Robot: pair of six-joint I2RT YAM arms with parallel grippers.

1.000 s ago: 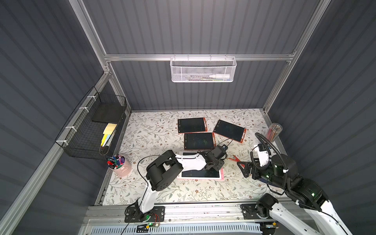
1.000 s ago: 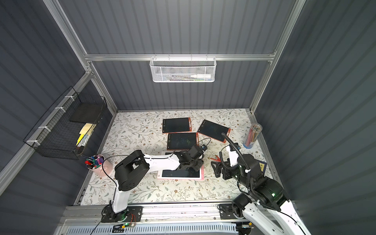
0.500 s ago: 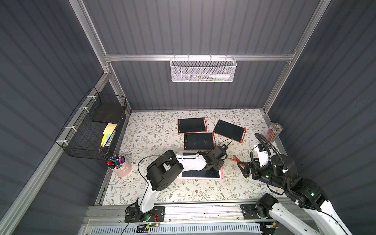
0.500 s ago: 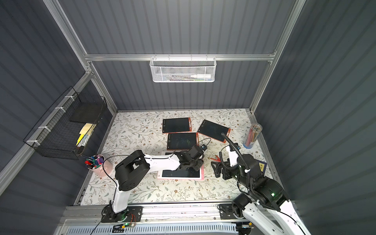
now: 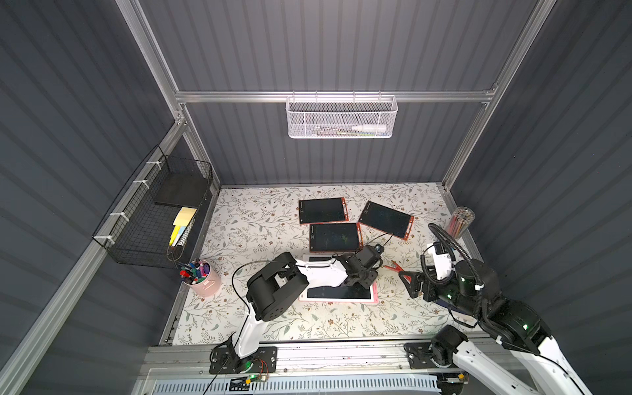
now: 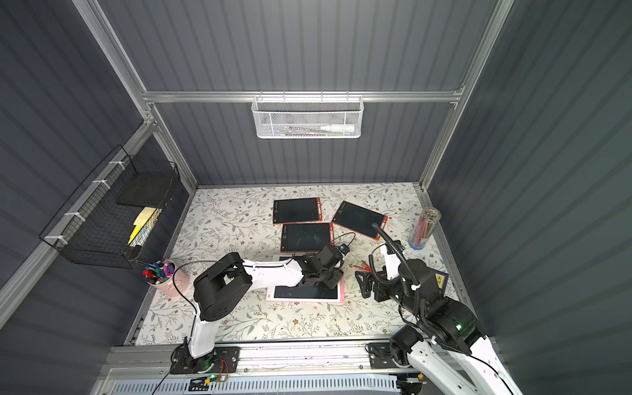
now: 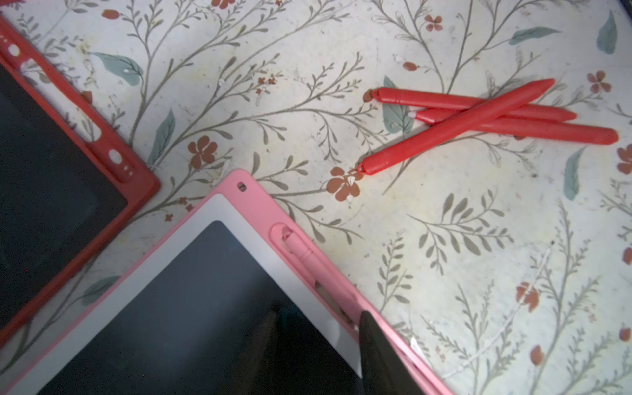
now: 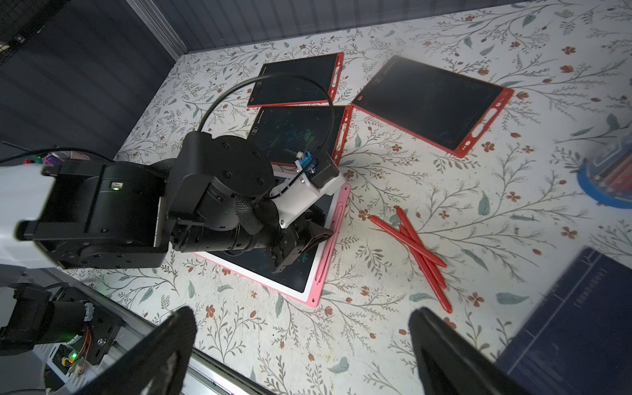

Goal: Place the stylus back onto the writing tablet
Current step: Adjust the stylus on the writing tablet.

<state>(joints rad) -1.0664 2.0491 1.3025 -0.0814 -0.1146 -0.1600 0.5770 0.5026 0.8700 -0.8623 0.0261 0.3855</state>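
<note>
The pink writing tablet (image 5: 342,300) (image 6: 307,300) lies flat at the table's front middle. A pink stylus (image 7: 301,253) rests in the slot along the tablet's edge (image 7: 222,212). My left gripper (image 5: 364,278) (image 7: 321,345) hovers low over that edge. Its jaws are apart: one finger is over the dark screen and the other covers the slot's near end, so it stands open with nothing gripped. My right gripper (image 5: 408,282) (image 8: 304,342) stands wide open and empty to the right of the tablet (image 8: 316,290).
Three loose red styluses (image 5: 393,266) (image 8: 417,253) lie crossed between the grippers. Three red-framed tablets (image 5: 323,211) (image 5: 334,237) (image 5: 386,220) lie further back. A pink marker cup (image 5: 201,278) is at left, a pencil holder (image 5: 460,222) at right, a dark blue book (image 8: 574,325) beside the right arm.
</note>
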